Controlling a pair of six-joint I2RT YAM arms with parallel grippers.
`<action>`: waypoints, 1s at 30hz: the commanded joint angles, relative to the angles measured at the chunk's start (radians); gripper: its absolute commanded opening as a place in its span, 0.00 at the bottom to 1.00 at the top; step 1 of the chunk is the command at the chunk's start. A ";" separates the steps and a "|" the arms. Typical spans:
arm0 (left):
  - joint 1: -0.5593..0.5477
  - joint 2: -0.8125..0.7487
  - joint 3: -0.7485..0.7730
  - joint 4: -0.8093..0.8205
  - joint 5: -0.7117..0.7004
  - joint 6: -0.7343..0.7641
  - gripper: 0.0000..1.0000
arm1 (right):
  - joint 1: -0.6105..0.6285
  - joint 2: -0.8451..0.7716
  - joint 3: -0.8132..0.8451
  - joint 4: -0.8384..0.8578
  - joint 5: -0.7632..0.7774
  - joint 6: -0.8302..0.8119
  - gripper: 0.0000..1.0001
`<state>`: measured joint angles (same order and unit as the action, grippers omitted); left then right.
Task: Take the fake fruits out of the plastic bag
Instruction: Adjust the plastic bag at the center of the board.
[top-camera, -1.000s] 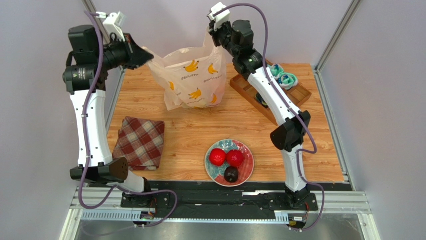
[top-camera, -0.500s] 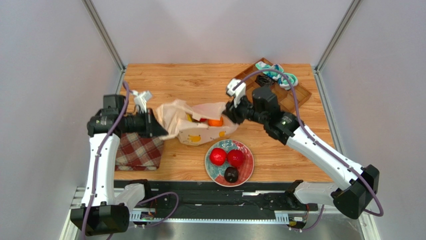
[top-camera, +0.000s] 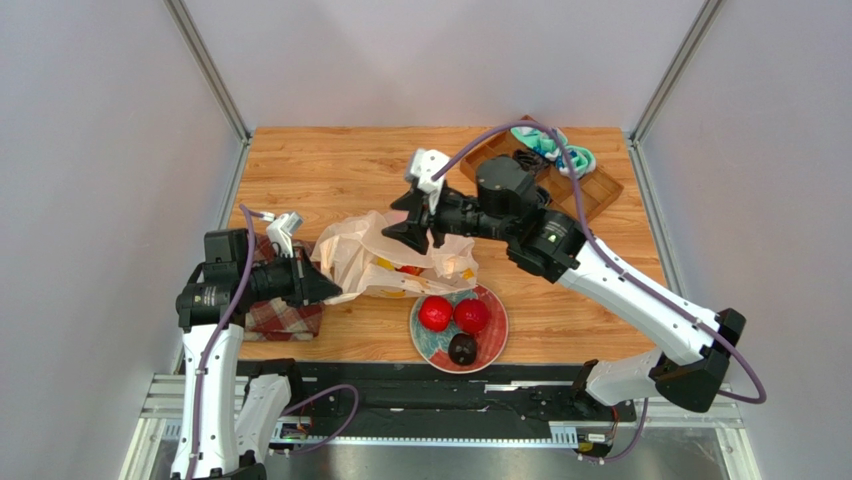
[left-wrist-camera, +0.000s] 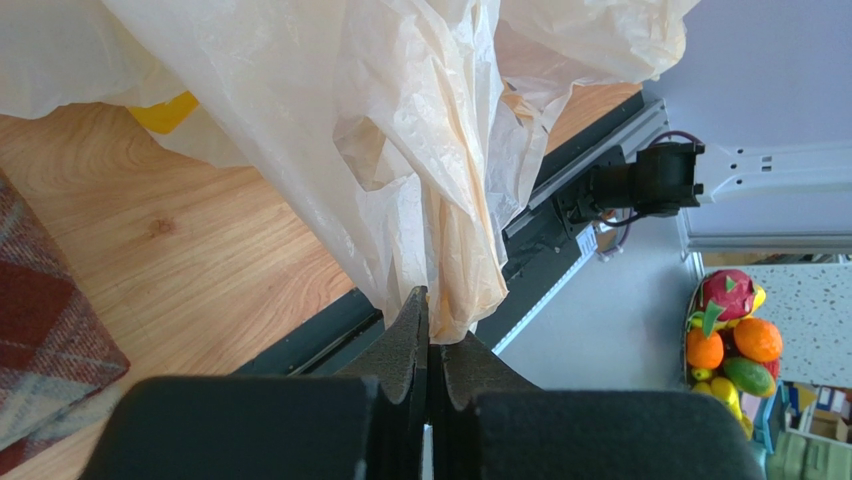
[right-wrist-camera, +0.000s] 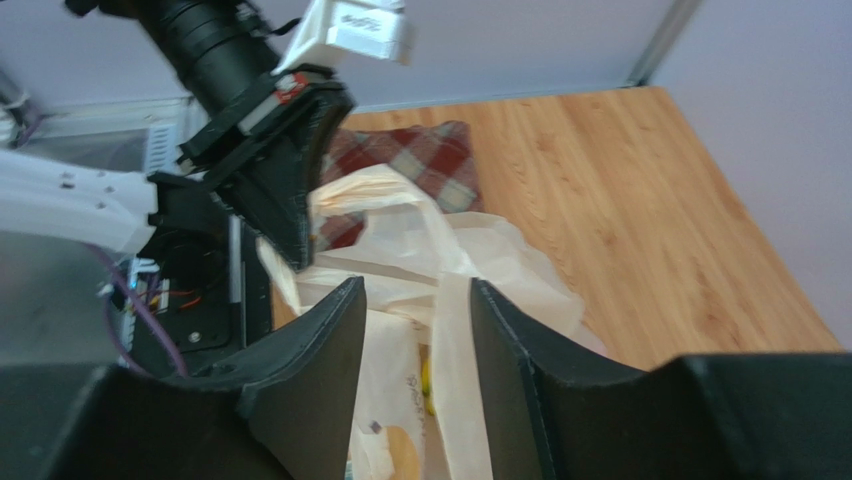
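The plastic bag (top-camera: 385, 262) lies slumped on the wood just behind the plate (top-camera: 495, 338). My left gripper (top-camera: 322, 287) is shut on the bag's left edge; its wrist view shows the film (left-wrist-camera: 400, 150) bunched between the closed fingers (left-wrist-camera: 428, 325). My right gripper (top-camera: 397, 232) hovers open over the bag's top. A loose strip of the bag (right-wrist-camera: 445, 330) hangs between its spread fingers (right-wrist-camera: 415, 290), unpinched. On the plate sit two red round fruits (top-camera: 435, 313) (top-camera: 471, 316) and a dark one (top-camera: 462, 348). A bit of red-orange fruit (top-camera: 408, 269) shows in the bag's mouth.
A red plaid cloth (top-camera: 290, 315) lies under my left arm at the near left. A wooden tray (top-camera: 590, 195) with teal items (top-camera: 560, 150) stands at the back right. The table's metal rail runs along the near edge.
The bag came down from high at the back to the table by the plate. My right gripper came toward the near side, opened and let go of the bag. The left stayed shut on it.
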<state>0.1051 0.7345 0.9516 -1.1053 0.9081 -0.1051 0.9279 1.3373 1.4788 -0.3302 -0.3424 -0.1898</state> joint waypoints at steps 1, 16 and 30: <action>-0.001 -0.009 0.032 0.012 0.015 -0.005 0.00 | 0.034 0.120 0.002 -0.088 -0.169 -0.062 0.32; 0.010 -0.069 -0.023 0.041 0.059 -0.047 0.00 | 0.029 0.241 -0.124 -0.043 -0.123 -0.074 0.08; -0.002 -0.148 0.066 -0.220 0.344 0.147 0.00 | -0.113 0.339 -0.140 0.086 0.458 0.435 0.39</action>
<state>0.1116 0.6182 1.0203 -1.2194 1.1519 -0.0372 0.8429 1.6985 1.2911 -0.3119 -0.0010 0.0826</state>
